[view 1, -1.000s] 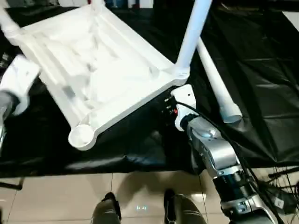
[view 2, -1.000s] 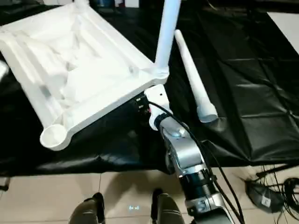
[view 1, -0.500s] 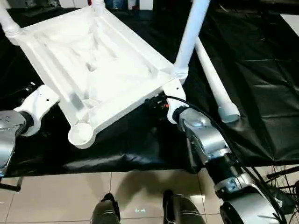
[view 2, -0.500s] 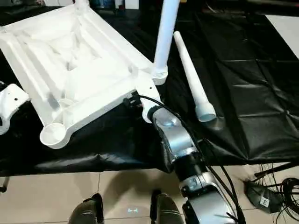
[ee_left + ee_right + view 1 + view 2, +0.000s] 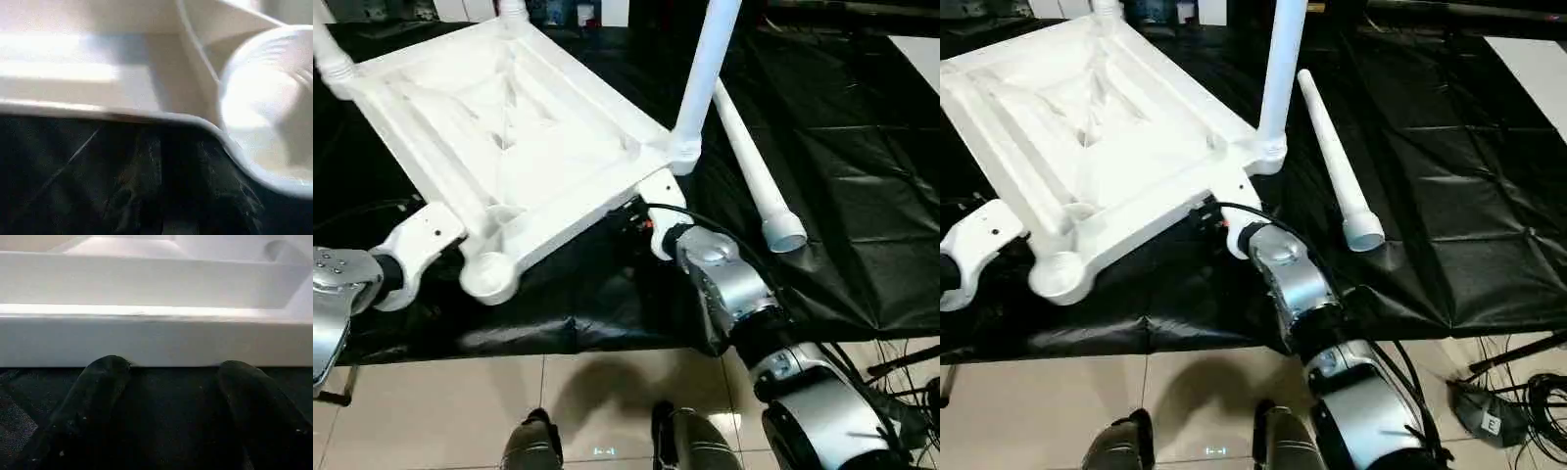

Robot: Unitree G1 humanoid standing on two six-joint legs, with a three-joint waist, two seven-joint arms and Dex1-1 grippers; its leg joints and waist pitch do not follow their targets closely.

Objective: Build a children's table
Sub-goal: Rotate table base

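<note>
A black plastic sheet [image 5: 862, 186] covers the work surface, with pale floor tiles [image 5: 440, 411] below its near edge. On the sheet lies the white tabletop [image 5: 509, 137], upside down, its ribbed underside facing up. One leg [image 5: 705, 69] stands upright in the near right corner socket; two more leg bases show at the far corners – the empty socket [image 5: 489, 276] at the near left corner is a round open cup. A loose leg [image 5: 1334, 157] lies flat on the sheet just beside the standing one, its flared end toward the robot.

The right gripper [image 5: 168, 377] points at the tabletop's near side rim, its two black fingers [image 5: 98, 391] spread apart with nothing between them, tips close to the rim. The left gripper sits near the empty socket – its fingers are slightly parted
</note>
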